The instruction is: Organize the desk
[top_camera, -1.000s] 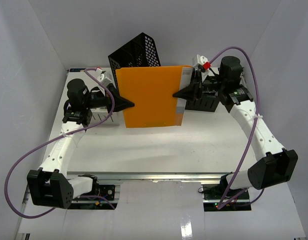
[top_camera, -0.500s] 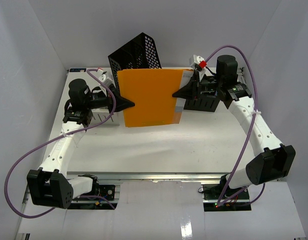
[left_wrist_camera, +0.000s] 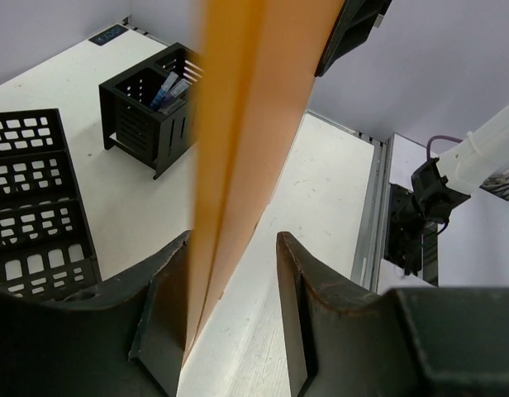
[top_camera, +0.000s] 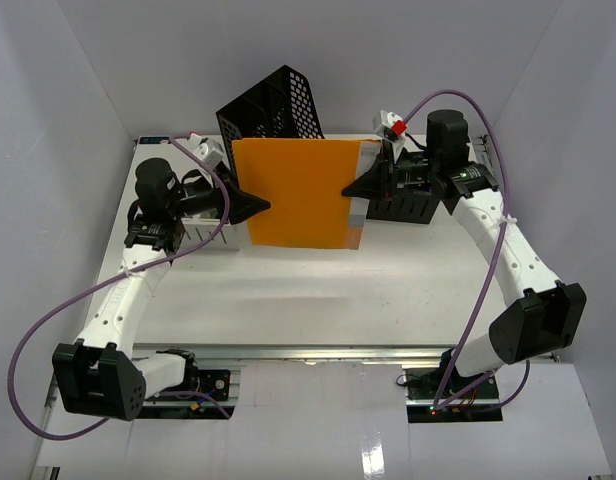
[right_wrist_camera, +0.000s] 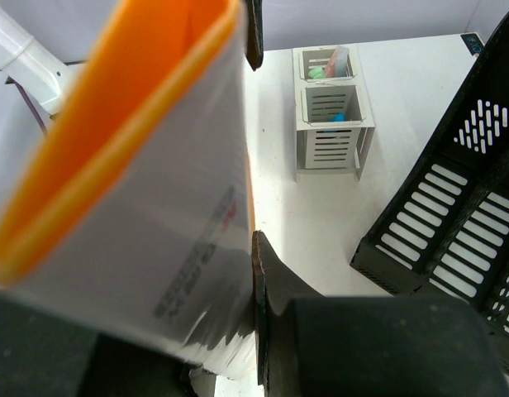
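Observation:
An orange folder (top_camera: 298, 190) with a white printed strip on its outside hangs upright above the back of the white desk (top_camera: 318, 290). My right gripper (top_camera: 354, 188) is shut on its right edge; in the right wrist view the folder (right_wrist_camera: 122, 141) fills the left, pressed against one dark finger (right_wrist_camera: 267, 273), and the other finger is hidden behind it. My left gripper (top_camera: 260, 206) is at the folder's left edge, open. In the left wrist view the folder's edge (left_wrist_camera: 230, 165) leans on the left finger (left_wrist_camera: 168, 289), with a gap to the other.
A black mesh file tray (top_camera: 271, 105) tilts behind the folder. A black slotted organiser (top_camera: 406, 207) stands by the right gripper. A white pen holder (right_wrist_camera: 330, 107) sits beside the left arm, and a black pen holder (left_wrist_camera: 147, 112) shows beyond the folder. The metal rail (top_camera: 318, 352) edges the front.
My left gripper's jaws have opened off the folder's left edge. The folder has shifted slightly toward the back in the right gripper's hold.

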Available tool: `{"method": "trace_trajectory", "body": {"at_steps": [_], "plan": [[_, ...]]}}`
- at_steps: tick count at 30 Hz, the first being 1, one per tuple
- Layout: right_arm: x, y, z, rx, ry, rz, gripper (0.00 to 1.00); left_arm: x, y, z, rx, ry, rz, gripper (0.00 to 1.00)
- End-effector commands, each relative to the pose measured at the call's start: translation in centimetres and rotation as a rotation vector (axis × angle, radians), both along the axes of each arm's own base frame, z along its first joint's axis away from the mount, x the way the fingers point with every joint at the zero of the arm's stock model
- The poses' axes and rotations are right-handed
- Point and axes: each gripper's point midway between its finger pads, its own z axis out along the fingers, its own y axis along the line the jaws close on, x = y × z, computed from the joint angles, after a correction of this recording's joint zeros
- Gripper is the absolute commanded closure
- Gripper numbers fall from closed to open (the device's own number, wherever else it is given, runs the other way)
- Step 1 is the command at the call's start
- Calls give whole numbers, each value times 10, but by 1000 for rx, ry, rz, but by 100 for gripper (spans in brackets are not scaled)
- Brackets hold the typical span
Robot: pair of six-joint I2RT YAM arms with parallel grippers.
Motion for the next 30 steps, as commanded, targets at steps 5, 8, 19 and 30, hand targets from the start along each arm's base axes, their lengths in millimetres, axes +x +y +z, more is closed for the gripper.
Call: {"method": "trace_trajectory", "body": {"at_steps": [5, 8, 19, 30], "plan": [[4, -2, 28, 26, -81, -13, 92, 1, 8, 37, -20, -119, 105, 10], [11, -4, 32, 28, -87, -27, 92, 7, 20, 53, -23, -183, 234, 2], [84, -4, 49, 25, -132, -173, 92, 6, 91, 108, -156, -266, 743, 2], [164, 6, 67, 106, -173, -344, 92, -26, 101, 68, -136, -188, 781, 2]]}}
